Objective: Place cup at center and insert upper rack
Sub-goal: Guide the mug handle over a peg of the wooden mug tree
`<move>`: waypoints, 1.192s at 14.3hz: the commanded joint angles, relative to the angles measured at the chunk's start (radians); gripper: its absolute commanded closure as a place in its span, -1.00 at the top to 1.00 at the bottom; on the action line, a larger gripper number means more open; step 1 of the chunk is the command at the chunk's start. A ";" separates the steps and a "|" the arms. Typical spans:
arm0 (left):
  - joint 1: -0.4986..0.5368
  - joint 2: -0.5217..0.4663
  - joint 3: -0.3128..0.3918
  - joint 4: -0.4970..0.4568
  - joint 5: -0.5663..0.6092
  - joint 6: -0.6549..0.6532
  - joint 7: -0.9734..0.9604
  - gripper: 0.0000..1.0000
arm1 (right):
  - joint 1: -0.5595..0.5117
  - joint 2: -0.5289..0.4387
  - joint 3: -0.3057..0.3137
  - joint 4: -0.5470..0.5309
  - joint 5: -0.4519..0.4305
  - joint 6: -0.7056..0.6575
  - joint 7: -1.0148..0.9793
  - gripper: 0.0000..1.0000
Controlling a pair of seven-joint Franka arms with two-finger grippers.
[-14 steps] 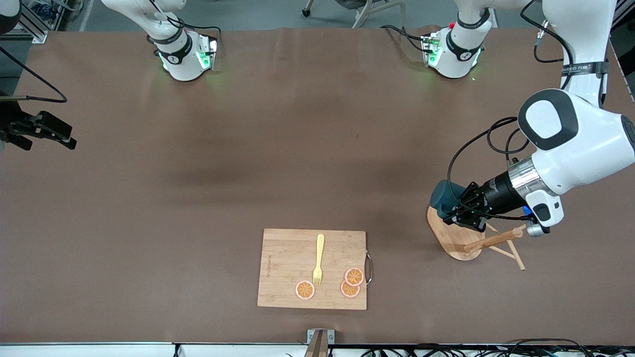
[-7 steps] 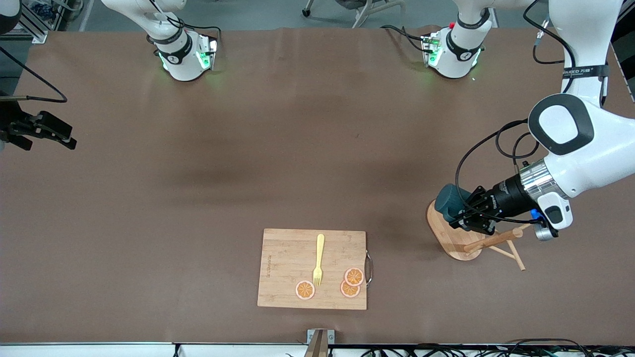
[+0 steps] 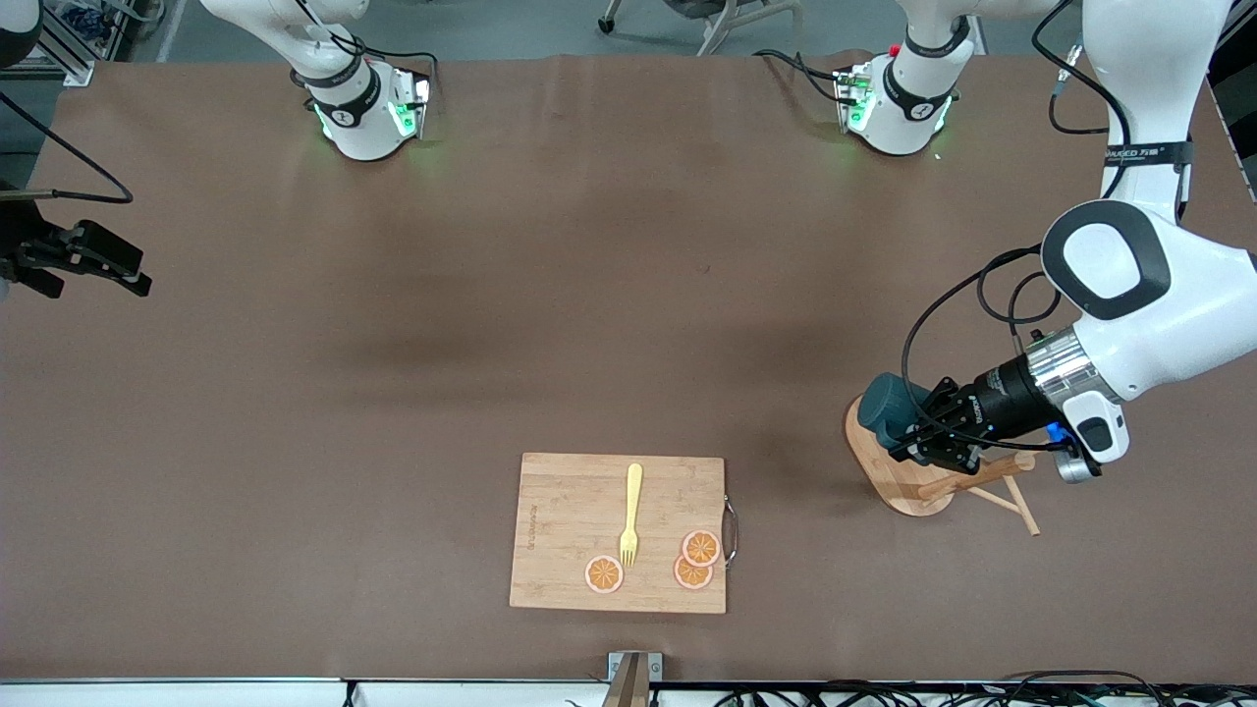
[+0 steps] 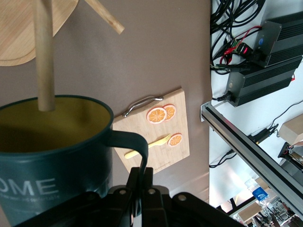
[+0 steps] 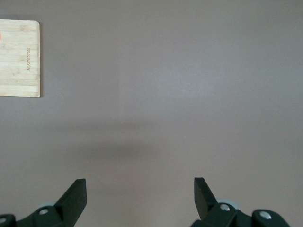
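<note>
Over the rack (image 3: 908,476) at the left arm's end of the surface (image 3: 491,344), the cup (image 3: 887,405) is held by the left tool (image 3: 918,442), whose fingers are pinched narrow on the loop handle (image 4: 135,153). In the left wrist view the rack's round post (image 4: 43,56) is seen crossing in front of the cup's yellow mouth, with a thin peg (image 4: 105,16) close by, so the cup appears to be held just clear of the stand rather than hung on it; whether it touches a peg cannot be told.

Compared with a second ago, the cup and left tool have been brought slightly lower in the front view, and the elbow has come lower there too. The cup's mouth is turned more toward the post now. This is judged to be the hanging stage: the cup is being lowered onto the rack and has yet to be let go, and the rack has not been handled.

The board (image 3: 619,533), with its fork (image 3: 630,514) and orange slices (image 3: 696,560), is unchanged. The right tool (image 5: 140,196) is spread wide, holding nothing, and is kept waiting over bare surface at the right arm's end.
</note>
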 commanded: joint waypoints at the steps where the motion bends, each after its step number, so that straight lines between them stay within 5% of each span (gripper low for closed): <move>1: 0.030 0.002 -0.002 0.010 -0.027 0.004 0.015 -0.98 | 0.008 -0.024 -0.001 -0.017 -0.009 0.003 -0.001 1.00; 17: 0.074 0.066 0.000 0.043 -0.051 0.076 0.019 -0.96 | 0.008 -0.024 -0.007 -0.013 -0.014 -0.003 -0.005 1.00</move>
